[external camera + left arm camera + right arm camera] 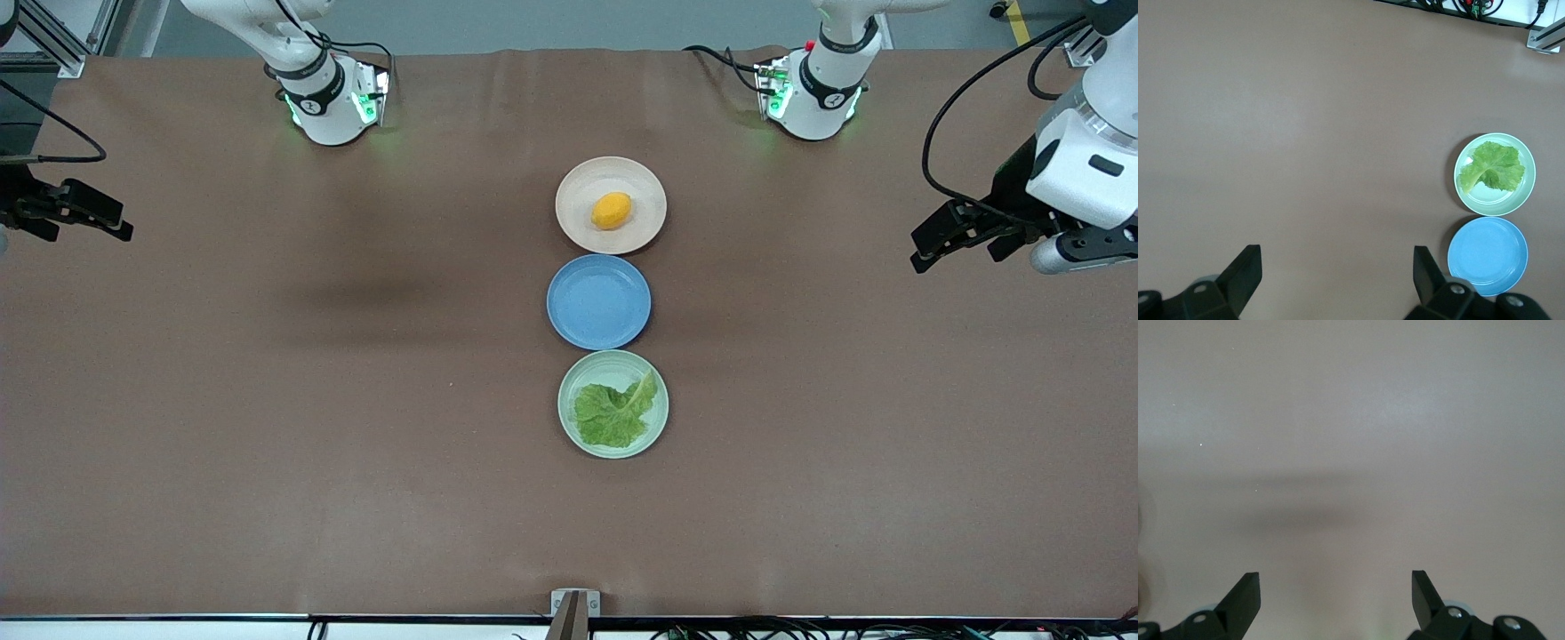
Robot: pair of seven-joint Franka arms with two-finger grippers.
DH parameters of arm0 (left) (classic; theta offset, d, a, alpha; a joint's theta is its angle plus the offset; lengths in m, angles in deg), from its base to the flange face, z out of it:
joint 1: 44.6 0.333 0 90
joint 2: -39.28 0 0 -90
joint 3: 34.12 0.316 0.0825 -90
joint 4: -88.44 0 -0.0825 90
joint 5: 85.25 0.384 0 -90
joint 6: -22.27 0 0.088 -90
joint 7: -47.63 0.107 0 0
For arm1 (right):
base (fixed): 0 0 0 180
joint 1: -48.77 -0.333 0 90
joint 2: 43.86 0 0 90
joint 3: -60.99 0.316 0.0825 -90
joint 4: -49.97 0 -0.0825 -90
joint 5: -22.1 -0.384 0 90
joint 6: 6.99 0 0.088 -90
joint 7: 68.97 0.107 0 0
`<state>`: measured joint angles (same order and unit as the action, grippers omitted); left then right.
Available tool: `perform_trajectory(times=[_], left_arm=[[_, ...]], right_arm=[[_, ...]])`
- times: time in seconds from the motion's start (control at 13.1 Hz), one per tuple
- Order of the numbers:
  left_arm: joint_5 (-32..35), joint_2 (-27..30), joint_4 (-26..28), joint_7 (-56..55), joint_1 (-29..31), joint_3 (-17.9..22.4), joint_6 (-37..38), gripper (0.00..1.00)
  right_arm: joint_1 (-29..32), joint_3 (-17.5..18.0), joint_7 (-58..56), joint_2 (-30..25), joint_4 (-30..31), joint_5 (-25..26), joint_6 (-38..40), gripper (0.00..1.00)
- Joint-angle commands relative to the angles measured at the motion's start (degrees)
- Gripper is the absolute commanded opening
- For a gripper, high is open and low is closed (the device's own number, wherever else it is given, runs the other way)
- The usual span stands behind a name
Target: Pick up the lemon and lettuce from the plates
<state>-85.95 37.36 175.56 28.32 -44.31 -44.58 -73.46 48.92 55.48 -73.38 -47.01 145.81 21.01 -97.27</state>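
Observation:
The lemon (pixel 611 211) lies on the beige-pink plate (pixel 578 182), the plate nearest the robot bases. The lettuce (pixel 613 412) lies on the mint green plate (pixel 613 357), the plate nearest the front camera. In the left wrist view the lettuce (pixel 1491 167) and its plate (pixel 1495 208) also show. My left gripper (pixel 951 253) is open and empty over the bare table at the left arm's end; it also shows in its own wrist view (pixel 1337 263). My right gripper (pixel 89 233) is open and empty over the right arm's end, with only bare table under it (pixel 1335 587).
An empty blue plate (pixel 598 301) sits between the two task plates, the three in a row at the table's middle; it also shows in the left wrist view (pixel 1487 255). A brown cloth (pixel 267 400) covers the table.

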Motion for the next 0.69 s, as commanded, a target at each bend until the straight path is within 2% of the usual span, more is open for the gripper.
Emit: perform_trajectory(times=[0.0,0.38,0.61], left_arm=[[-0.9,-0.3,-1.2,0.6,0.3,-0.1,1.2,1.0],[-1.1,-0.3,-0.9,0.0,0.4,-0.1,1.2,1.0],[-3.0,-2.2,-1.2,-0.4,0.1,-0.1,0.9,1.0]], right_arm=[[-0.3,0.1,-0.4,-1.4,1.8,0.7,-1.2,1.0],[-0.3,0.1,-0.5,-1.4,1.8,0.6,-2.0,1.0],[-1.2,0.5,-0.7,-1.4,1.6,1.0,-2.1,1.0]])
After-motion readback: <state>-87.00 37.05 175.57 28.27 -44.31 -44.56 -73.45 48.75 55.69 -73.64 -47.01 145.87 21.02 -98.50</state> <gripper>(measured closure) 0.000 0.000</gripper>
